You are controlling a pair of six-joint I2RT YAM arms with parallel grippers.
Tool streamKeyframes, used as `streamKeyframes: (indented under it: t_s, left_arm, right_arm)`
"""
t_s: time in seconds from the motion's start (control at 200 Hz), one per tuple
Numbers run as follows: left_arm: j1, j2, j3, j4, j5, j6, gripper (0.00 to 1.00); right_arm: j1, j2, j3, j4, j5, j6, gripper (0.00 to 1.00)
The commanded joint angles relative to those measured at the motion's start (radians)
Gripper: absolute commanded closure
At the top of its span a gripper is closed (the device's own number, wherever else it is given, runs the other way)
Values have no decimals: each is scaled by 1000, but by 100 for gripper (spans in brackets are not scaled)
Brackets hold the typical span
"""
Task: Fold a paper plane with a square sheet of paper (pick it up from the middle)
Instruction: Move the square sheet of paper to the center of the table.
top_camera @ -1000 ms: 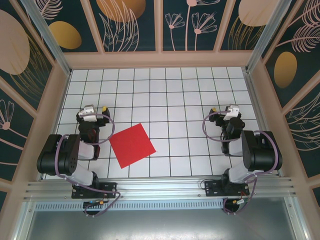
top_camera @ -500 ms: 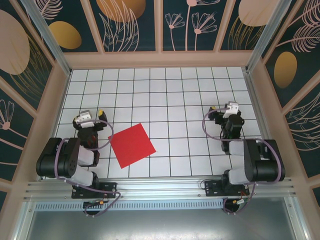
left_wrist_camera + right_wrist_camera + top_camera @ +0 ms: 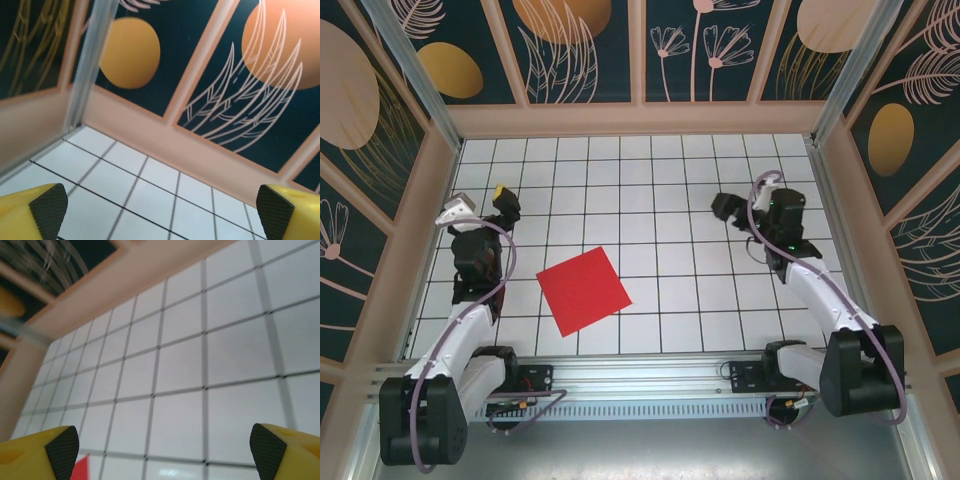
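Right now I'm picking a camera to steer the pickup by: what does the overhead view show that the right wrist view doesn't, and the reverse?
Overhead: the whole red sheet lying flat on the table, a tilted square, with the left gripper and right gripper to either side, both clear of it. Right wrist: a close look at its own yellow fingers, black pads spread wide with nothing between them. Shared: the sheet, just a red corner at the wrist view's bottom left, the white gridded table and the peach wall.
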State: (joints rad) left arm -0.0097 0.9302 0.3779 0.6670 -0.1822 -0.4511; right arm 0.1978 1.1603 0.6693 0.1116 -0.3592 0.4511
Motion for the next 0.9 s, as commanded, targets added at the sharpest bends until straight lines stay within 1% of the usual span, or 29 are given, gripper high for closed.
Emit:
streamKeyframes:
  t_s: [0.0, 0.09, 0.16, 0.195, 0.23, 0.29, 0.395, 0.47, 0.52, 0.635, 0.741, 0.806, 0.896]
  left_arm:
    - [5, -35, 27, -186, 223, -145, 1]
    - [6, -67, 5, -174, 296, -211, 1]
    - [6, -77, -43, -107, 334, -277, 1]
    - [5, -72, -49, -104, 352, -294, 1]
    - [6, -62, -46, -116, 375, -294, 1]
    - [6, -49, -39, -149, 400, -299, 1]
    - [6, -55, -41, -191, 409, -298, 1]
    - [7, -74, -28, -263, 388, -276, 1]
    - [6, -88, -12, -320, 370, -256, 1]
    - [6, -147, 2, -413, 287, -240, 1]
    - [5, -175, 13, -447, 280, -246, 1]
    - [6, -175, 25, -469, 290, -244, 1]
    - [6, -171, 27, -473, 322, -244, 1]
  right_arm:
    - [214, 45, 64, -93, -50, 100, 11]
    - [378, 142, 115, -75, 0, 151, 20]
    - [490, 253, 199, -100, 29, 151, 24]
    - [539, 316, 252, -126, 60, 149, 24]
    - [580, 382, 309, -155, 88, 149, 27]
    - [640, 496, 416, -204, 100, 138, 31]
    - [720, 657, 575, -265, 113, 132, 32]
    - [749, 755, 656, -269, 103, 149, 32]
    - [759, 813, 705, -271, 72, 154, 32]
    - [783, 908, 789, -285, 31, 157, 33]
    - [776, 958, 799, -279, 16, 182, 33]
    - [769, 978, 784, -281, 51, 192, 33]
    - [746, 991, 743, -268, 38, 216, 35]
